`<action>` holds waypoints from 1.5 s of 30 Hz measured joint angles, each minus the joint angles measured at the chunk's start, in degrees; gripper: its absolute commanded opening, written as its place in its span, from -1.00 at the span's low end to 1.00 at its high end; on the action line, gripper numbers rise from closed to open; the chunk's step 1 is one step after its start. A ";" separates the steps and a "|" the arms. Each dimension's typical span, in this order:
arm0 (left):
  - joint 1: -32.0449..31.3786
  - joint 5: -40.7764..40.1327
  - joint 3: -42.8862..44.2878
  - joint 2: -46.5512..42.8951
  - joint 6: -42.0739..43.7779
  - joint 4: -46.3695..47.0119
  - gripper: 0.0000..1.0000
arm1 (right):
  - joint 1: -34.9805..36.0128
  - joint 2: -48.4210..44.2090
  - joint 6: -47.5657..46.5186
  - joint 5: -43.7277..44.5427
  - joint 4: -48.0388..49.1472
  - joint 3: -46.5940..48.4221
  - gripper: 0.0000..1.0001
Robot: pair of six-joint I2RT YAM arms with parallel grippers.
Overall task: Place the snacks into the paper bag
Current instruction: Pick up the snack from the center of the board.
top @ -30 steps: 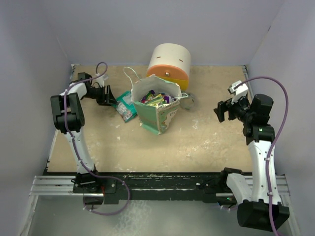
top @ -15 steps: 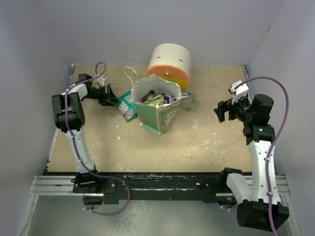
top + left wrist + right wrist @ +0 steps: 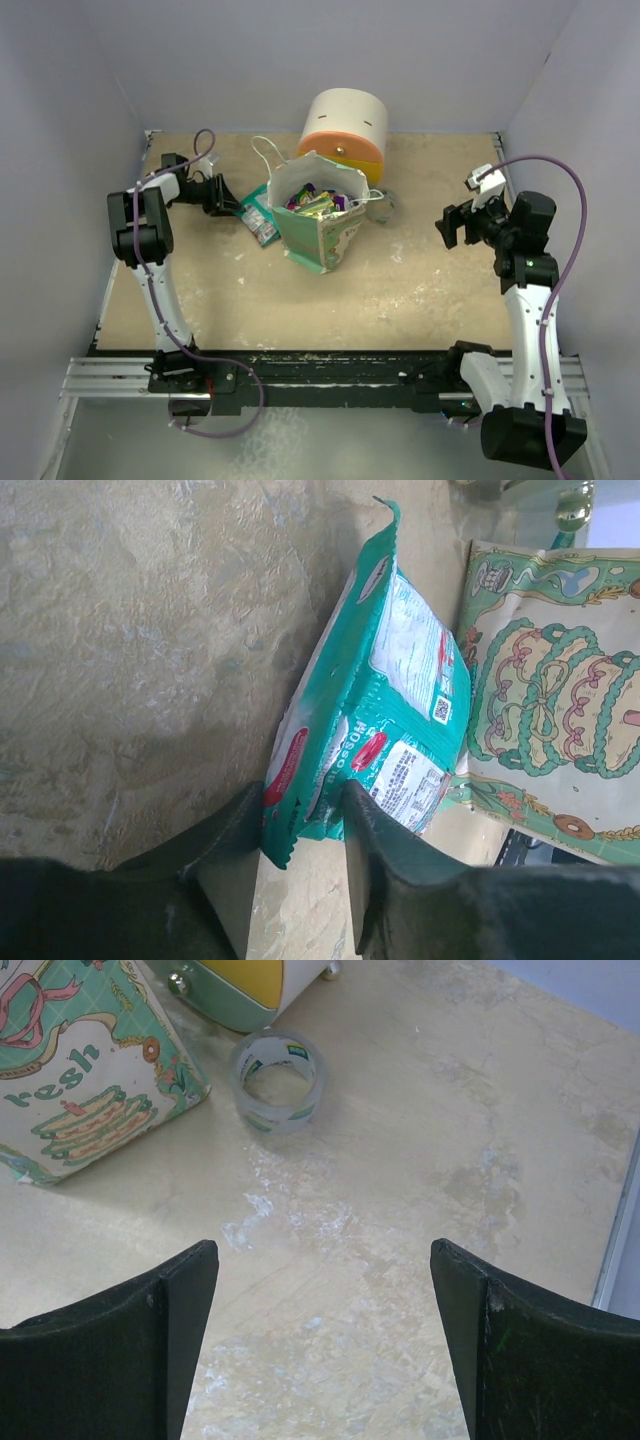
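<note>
The mint-green paper bag stands open mid-table with several shiny snacks inside. A teal snack packet lies just left of the bag. In the left wrist view this packet stands on edge beside the bag's printed side. My left gripper reaches it from the left, and its fingers are closing on the packet's near end. My right gripper hovers open and empty at the right, and its fingers are wide apart over bare table.
A round cream-orange-yellow drawer unit stands behind the bag. A clear tape ring lies right of the bag, between the bag and my right gripper. Purple walls close in the table on three sides.
My left arm has shifted slightly towards the back, and the teal packet has moved a little with its gripper. The right arm has not moved.
</note>
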 measured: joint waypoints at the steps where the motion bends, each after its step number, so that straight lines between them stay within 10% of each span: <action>1: 0.00 -0.02 -0.17 0.00 -0.09 0.24 -0.32 | 0.00 0.07 0.00 -0.02 0.00 0.00 0.77; 12: -0.24 -1.60 -1.05 -4.70 2.69 -2.16 -1.00 | -0.02 0.15 0.02 -0.02 0.02 -0.07 0.78; 45: -5.53 -15.34 6.05 -51.01 17.94 -25.18 -1.00 | -0.39 -0.68 0.46 -1.75 1.55 -1.57 0.79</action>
